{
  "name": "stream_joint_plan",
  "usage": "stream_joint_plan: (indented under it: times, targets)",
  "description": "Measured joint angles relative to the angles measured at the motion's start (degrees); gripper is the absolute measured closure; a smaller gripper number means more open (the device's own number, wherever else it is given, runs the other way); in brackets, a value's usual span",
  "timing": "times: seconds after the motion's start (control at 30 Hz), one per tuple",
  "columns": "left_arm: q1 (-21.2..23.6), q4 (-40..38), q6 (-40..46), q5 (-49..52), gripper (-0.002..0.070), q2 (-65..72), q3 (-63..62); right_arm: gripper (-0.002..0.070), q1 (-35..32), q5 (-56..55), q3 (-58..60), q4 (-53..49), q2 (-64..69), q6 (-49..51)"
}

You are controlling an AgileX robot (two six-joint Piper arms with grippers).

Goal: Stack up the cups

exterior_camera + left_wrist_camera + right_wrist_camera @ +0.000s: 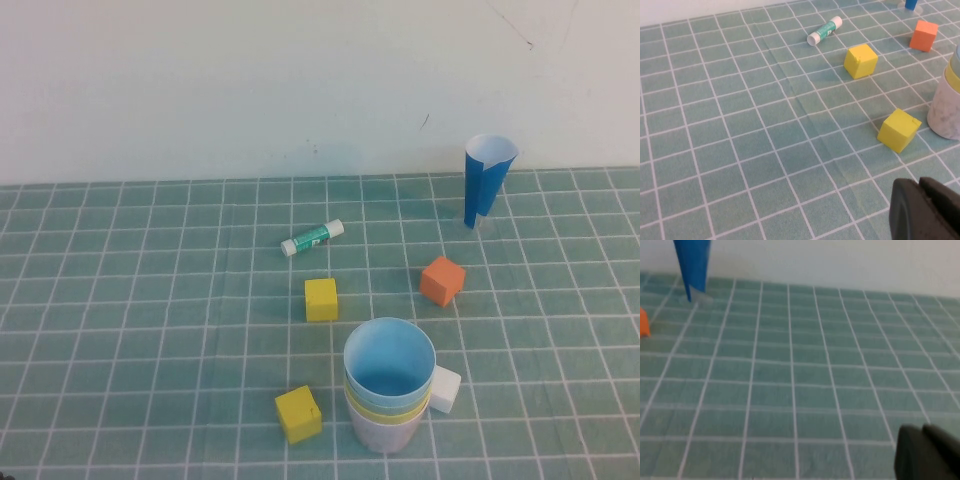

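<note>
From above, the cups (388,385) stand nested in one stack near the front of the green gridded mat (150,300): light blue innermost, a yellow rim beneath, a pale outer cup at the bottom. I can't pick out a green rim, but no loose cup remains, so the stacking looks finished. They seem smooth and tapered. A white cube (444,389) touches the stack; two yellow cubes (321,299), an orange cube (442,280), a glue stick (312,238) and a blue paper cone (487,178) lie around. Neither arm shows here.

The left wrist view shows the left gripper (927,210) well above the mat, near the stack; it is closed.

The right wrist view shows the right gripper (927,452) over bare mat, closed too.
</note>
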Motion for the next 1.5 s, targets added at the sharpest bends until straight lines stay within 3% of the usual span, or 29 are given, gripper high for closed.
stream_joint_plan:
  times: [0.3, 0.67, 1.5]
  targets:
    - [0.0, -0.1, 0.0, 0.0, 0.0677, 0.0, 0.0, 0.0678, 4.0, 0.4, 0.0, -2.9, -0.1, 2.8]
    - [0.0, -0.1, 0.0, 0.0, 0.0677, 0.0, 0.0, 0.0678, 4.6, 0.8, -0.1, -4.3, -0.1, -10.8]
    - [0.0, -0.2, 0.0, 0.0, 0.0677, 0.0, 0.0, 0.0678, 4.6, 1.1, -0.1, -4.5, -0.1, -11.3]
